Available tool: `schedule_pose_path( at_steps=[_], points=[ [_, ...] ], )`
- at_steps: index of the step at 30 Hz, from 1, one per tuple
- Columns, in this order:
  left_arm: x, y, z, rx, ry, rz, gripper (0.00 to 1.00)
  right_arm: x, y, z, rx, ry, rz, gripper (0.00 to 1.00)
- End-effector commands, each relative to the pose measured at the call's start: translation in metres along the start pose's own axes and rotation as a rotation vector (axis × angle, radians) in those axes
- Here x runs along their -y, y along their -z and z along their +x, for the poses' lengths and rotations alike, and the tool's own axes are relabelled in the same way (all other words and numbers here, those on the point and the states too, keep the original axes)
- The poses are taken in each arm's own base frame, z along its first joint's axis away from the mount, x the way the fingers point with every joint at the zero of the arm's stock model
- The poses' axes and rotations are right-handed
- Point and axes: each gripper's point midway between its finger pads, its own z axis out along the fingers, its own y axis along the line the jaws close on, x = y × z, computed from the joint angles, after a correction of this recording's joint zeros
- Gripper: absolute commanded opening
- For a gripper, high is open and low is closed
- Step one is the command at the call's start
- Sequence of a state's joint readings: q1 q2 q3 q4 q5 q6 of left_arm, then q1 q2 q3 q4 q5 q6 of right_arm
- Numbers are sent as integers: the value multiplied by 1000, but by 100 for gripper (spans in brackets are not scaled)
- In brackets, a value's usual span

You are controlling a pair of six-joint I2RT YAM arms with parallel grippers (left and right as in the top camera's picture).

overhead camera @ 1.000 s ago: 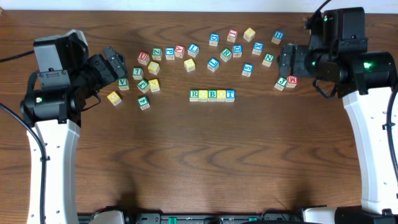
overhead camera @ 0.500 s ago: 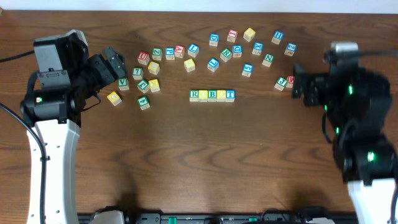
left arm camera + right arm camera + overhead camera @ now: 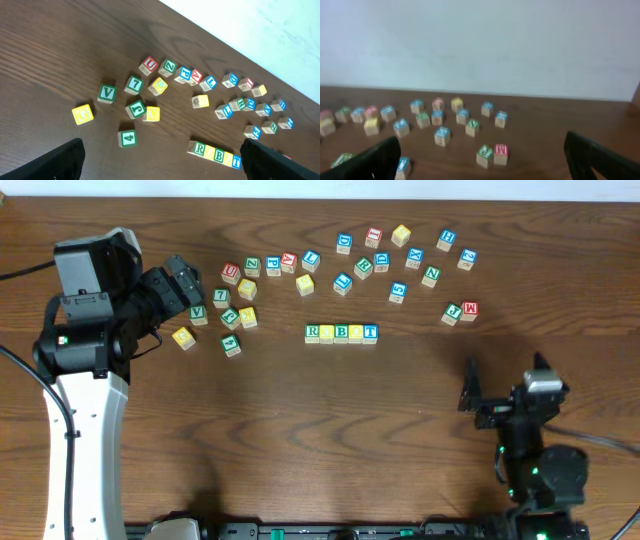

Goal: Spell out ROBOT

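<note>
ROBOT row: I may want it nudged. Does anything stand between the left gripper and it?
Yes. Loose blocks lie between the left gripper and the ROBOT row: the green 7, the green J and a yellow block beside it.

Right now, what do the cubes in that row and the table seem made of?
The row of cubes looks like pale wood with painted faces: bare tan sides show under the coloured tops. The table looks like dark wood or wood-look laminate, going by its grain streaks; I cannot tell which.
</note>
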State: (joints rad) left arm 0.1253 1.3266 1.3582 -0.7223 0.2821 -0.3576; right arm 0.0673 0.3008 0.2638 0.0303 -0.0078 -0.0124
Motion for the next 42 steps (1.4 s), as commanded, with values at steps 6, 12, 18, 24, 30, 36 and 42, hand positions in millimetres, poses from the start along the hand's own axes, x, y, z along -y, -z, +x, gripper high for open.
schedule_pose_path(
  at_steps=[6, 12, 18, 24, 30, 36, 42],
  points=[
    [0, 1, -5, 10, -13, -5, 99, 0, 8, 46, 66, -51, -3, 99],
    [0, 1, -5, 10, -13, -5, 99, -1, 12, 62, 20, -59, -2, 99],
    [0, 1, -5, 10, -13, -5, 98, -4, 14, 86, -76, -66, -18, 99],
    [0, 1, -5, 10, -13, -5, 98, -5, 14, 87, -80, -65, -19, 99],
    [0, 1, -5, 10, -13, -5, 98, -5, 14, 87, -80, -65, -19, 99],
    [0, 1, -5, 10, -13, -5, 98, -5, 14, 87, -81, -65, -19, 99],
    [0, 1, -5, 10, -13, -5, 99, -5, 14, 87, -81, -65, -19, 99]
  ],
)
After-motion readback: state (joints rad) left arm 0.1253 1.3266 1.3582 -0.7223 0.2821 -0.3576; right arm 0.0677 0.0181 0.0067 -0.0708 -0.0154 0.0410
